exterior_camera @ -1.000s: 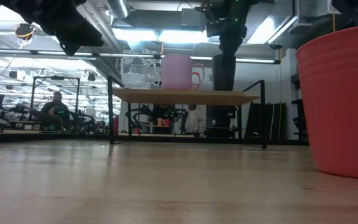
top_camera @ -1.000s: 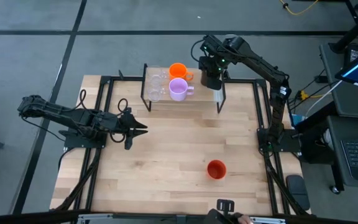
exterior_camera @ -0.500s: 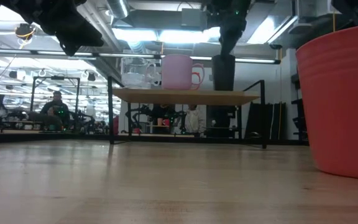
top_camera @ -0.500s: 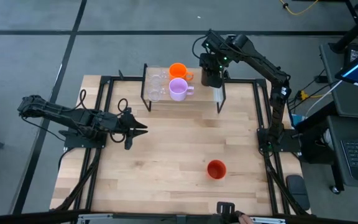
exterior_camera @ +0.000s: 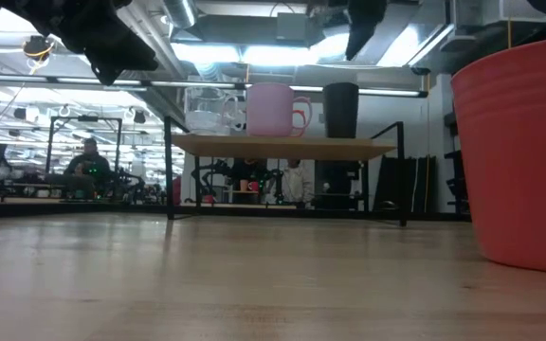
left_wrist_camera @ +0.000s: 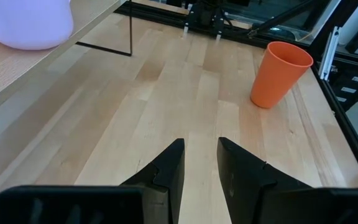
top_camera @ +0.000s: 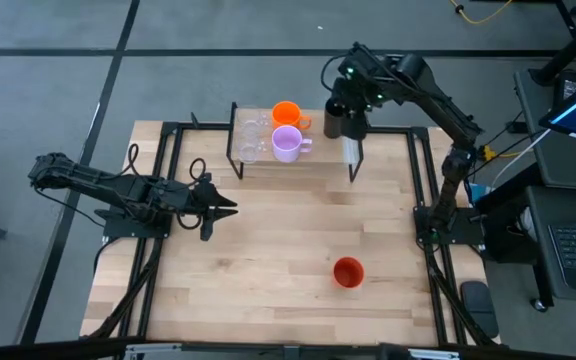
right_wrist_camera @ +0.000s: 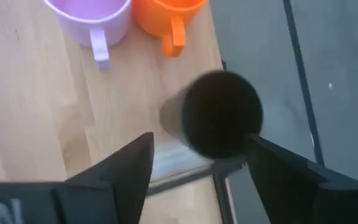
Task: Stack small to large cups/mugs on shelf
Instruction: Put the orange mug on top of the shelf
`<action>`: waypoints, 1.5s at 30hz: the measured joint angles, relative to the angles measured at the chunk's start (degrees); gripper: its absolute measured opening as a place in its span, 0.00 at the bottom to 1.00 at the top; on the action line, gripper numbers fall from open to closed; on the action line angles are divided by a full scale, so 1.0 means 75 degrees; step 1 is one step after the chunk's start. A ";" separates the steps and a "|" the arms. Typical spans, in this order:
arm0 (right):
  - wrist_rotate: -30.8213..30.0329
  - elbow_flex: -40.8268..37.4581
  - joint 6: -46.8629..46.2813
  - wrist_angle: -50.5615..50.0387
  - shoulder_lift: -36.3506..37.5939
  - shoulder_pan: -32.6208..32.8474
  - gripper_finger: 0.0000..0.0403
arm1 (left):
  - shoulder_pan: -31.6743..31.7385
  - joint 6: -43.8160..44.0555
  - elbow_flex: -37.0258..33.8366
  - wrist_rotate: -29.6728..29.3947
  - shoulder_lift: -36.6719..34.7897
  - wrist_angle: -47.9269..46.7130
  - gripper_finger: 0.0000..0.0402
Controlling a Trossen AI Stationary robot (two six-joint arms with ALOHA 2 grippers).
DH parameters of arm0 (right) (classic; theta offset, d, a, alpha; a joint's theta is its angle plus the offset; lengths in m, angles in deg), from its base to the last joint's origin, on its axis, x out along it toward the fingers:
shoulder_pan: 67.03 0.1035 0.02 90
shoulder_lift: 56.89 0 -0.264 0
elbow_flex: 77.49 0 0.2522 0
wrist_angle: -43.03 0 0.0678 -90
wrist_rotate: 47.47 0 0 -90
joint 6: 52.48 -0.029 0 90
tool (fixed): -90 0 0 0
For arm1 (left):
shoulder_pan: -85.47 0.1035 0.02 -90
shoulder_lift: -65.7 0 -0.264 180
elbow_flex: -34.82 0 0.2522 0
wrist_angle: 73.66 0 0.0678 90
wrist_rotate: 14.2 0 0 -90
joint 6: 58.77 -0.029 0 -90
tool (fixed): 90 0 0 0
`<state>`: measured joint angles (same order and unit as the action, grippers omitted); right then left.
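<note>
The shelf (top_camera: 318,152) stands at the table's far edge. On its board stand two clear glass cups (top_camera: 251,140), an orange mug (top_camera: 286,112), a lilac mug (top_camera: 288,143) and, at the right end, a black cup (top_camera: 335,120), upright on its base. My right gripper (top_camera: 354,98) hangs open above the black cup (right_wrist_camera: 219,112), clear of it; in the low view the gripper (exterior_camera: 360,33) is well above the cup's rim (exterior_camera: 340,87). A red-orange cup (top_camera: 348,272) stands upright on the table at near right. My left gripper (top_camera: 230,208) waits at mid-left, its fingers a narrow gap apart and empty.
The shelf's black wire legs (exterior_camera: 171,170) stand on the tabletop. In the low view the red-orange cup (exterior_camera: 519,152) is close to the camera. Bare wood lies between the shelf and the red-orange cup (left_wrist_camera: 278,73). Black frame rails run along the table's left and right sides.
My right gripper has risen off the black cup's top and drifted toward the table's right edge, now clear of the cup. The black cup stays upright on the shelf's right end.
</note>
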<state>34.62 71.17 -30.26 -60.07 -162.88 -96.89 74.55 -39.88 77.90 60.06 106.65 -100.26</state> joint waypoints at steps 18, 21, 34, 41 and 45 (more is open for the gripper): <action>0.3073 -0.1035 -0.1553 -0.0081 0.1364 0.1133 0.63 | 0.0000 0.0000 -0.0003 -0.0003 0.0003 -0.0023 0.22; 0.2852 -0.1977 -0.1817 -0.0079 0.1923 0.1756 0.63 | 0.0003 0.0000 -0.0003 -0.0003 0.0001 -0.0042 0.22; 0.1610 -0.6123 -0.4196 0.1305 0.3750 0.4592 0.63 | 0.0000 -0.0008 0.0000 -0.0006 0.0003 -0.0082 0.22; 0.1607 -0.7513 -0.4765 0.3064 0.3787 0.6114 0.63 | 0.0002 0.0005 -0.0001 -0.0006 0.0002 -0.0079 0.22; 0.1606 -0.8040 -0.4817 0.3785 0.3781 0.6814 0.63 | 0.0001 0.0004 -0.0002 -0.0006 0.0002 -0.0079 0.22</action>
<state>46.67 10.87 -66.39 -31.69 -134.51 -45.78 74.56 -39.85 77.89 60.01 106.67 -100.85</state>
